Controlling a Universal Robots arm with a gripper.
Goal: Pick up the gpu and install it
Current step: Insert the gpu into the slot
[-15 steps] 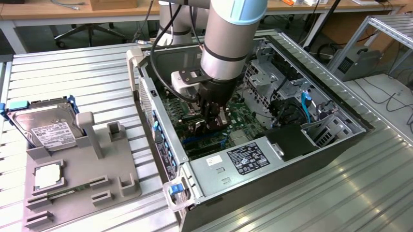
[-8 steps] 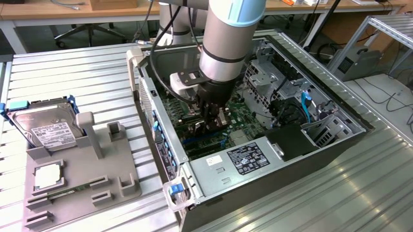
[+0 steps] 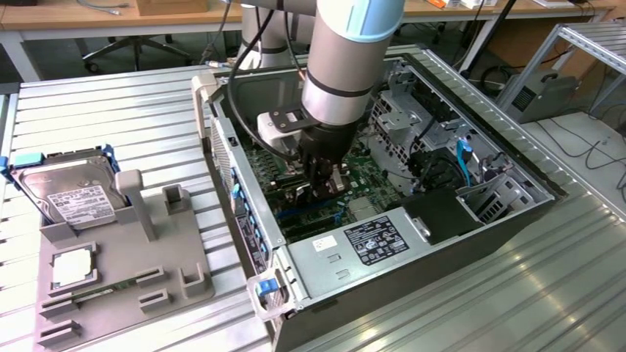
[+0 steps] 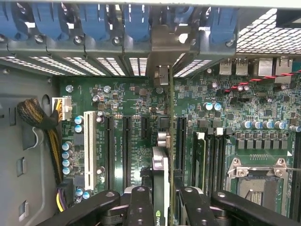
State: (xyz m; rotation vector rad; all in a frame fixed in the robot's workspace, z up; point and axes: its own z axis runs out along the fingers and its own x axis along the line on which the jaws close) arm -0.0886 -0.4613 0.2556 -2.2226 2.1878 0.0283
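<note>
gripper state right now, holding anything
gripper: closed on the gpu, card held edge-on over the motherboard

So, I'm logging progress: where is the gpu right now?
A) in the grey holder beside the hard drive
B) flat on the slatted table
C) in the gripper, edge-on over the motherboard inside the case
C: the gripper clamps the gpu edge-on above the motherboard, inside the case.
</note>
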